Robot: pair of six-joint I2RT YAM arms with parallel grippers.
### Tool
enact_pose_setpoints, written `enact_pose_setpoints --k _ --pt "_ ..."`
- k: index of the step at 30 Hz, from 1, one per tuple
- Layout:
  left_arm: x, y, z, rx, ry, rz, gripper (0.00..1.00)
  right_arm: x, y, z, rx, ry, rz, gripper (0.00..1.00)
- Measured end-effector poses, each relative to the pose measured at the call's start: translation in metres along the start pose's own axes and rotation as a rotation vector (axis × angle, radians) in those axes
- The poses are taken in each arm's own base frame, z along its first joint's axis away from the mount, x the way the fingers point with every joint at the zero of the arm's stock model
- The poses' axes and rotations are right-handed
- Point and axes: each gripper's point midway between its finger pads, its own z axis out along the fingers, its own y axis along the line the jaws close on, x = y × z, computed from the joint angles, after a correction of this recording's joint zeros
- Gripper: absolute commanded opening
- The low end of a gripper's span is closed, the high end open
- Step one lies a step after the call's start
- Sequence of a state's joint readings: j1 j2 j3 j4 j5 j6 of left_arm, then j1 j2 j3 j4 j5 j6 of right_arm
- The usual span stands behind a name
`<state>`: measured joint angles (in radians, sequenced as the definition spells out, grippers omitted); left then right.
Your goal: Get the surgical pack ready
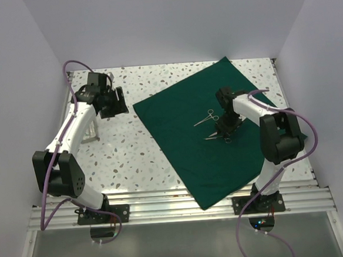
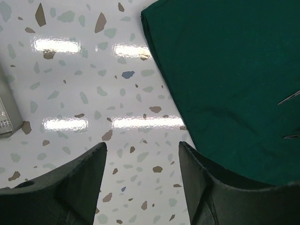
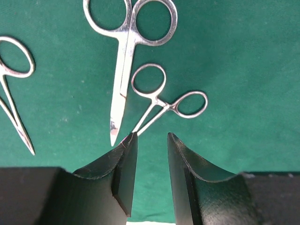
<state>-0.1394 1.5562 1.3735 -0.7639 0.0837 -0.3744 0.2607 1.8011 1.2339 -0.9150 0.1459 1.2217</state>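
1. The left arm reaches from its base toward the far left of the worktop (image 1: 138,160), elbow bent and wrist turned rightward; the left pincer (image 1: 118,101) hangs over bare speckled surface, near the left corner of the drape (image 1: 183,133).
2. The left pincer is spread wide; nothing lies between its fingers.
3. The right arm rises from its base, folds at the elbow and bends down over the middle of the drape; the right pincer (image 3: 152,137) points down among the instruments.
4. The dark green drape lies flat as one tilted square sheet on the right half of the worktop; the silver instruments rest on its middle.
5. Only the right wrist view separates the instruments: scissors (image 3: 124,70) with rings away from the camera; a small clamp (image 3: 164,105) just beside them; a third instrument (image 3: 14,98) at the left edge.
6. That view shows the right pincer's jaws parted by a narrow gap with bare cloth in it; the clamp's tip ends at the tip of the finger on the left of that view; whether they touch I cannot tell.
7. Only the left wrist view shows the drape's rolled hem; a corner of the steel tray (image 2: 7,112) sits at its left edge; from above, the tray is partly hidden beneath the left arm.
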Motion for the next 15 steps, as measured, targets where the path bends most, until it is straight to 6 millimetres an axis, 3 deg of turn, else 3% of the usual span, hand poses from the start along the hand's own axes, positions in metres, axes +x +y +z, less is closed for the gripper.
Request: enact_pose_setpoints --k 8,15 --pt "0.003 -0.002 0.001 0.012 0.011 0.001 0.67 0.003 0.000 0.020 0.046 0.014 0.034 0.36" --pt "0.004 -0.002 0.001 0.015 0.014 0.003 0.67 0.003 0.004 0.021 0.048 0.017 0.057 0.33"
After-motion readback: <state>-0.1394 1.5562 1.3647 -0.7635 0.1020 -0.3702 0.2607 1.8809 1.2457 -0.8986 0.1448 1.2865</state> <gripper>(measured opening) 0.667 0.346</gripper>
